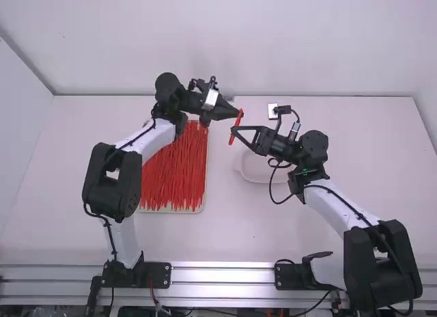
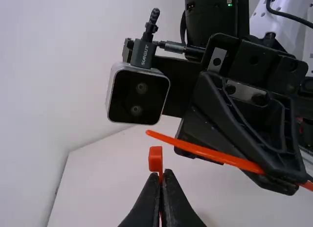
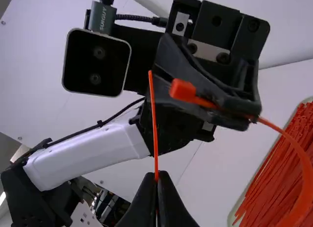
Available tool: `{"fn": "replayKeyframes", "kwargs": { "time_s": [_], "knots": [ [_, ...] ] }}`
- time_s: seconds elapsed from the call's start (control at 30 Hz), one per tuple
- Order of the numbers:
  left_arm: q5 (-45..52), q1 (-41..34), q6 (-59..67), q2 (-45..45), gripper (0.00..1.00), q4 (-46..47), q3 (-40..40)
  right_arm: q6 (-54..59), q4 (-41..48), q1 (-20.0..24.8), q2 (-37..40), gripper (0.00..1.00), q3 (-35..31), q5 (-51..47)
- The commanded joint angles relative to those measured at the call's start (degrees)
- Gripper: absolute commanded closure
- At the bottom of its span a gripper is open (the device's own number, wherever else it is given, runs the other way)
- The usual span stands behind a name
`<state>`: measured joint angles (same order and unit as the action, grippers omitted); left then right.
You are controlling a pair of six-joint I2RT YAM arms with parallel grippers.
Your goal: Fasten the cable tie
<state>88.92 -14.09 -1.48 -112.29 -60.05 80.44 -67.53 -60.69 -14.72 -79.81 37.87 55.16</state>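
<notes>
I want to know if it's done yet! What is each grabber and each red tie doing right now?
Cable tie: held in the air, bent, tail not yet through the head.
Left gripper: shut on the head end.
Right gripper: shut on the tail.
Spare ties: loose, lying flat on a tray.

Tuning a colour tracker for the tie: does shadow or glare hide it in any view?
High view: even light, only soft shadows on the table; the tie stands clear. Left wrist view: no glare; its tail crosses the dark right gripper yet reads plainly. Right wrist view: it shows unshaded against the black left gripper.
</notes>
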Motion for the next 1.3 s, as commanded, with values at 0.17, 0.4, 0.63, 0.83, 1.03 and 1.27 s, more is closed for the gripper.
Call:
{"fn": "replayKeyframes", "kwargs": {
  "time_s": [0.17,0.4,0.63,0.83,1.03,1.27],
  "knots": [
    [0.2,0.6,-3.9,-0.3,0.98,-3.1,1.0,0.0,-0.1,-0.6,0.0,1.0,1.9,0.7],
    [0.3,0.6,-8.3,-0.3,0.98,-8.7,1.0,0.5,1.2,-0.6,0.0,1.0,1.9,0.7],
    [0.1,0.5,-8.1,-0.3,0.98,-7.9,1.0,0.5,1.1,-0.8,0.0,1.0,1.9,0.8],
    [0.0,0.6,-8.2,-0.3,0.98,-8.4,1.0,0.5,1.1,-0.7,0.0,1.0,1.9,1.6],
    [0.0,0.6,-8.2,-0.3,0.98,-8.6,1.0,0.5,1.2,-0.7,0.0,1.0,1.9,1.6],
    [0.2,0.6,-8.2,-0.3,0.98,-8.6,1.0,0.5,1.1,-0.7,0.0,1.0,1.9,1.6]
  ]
}}
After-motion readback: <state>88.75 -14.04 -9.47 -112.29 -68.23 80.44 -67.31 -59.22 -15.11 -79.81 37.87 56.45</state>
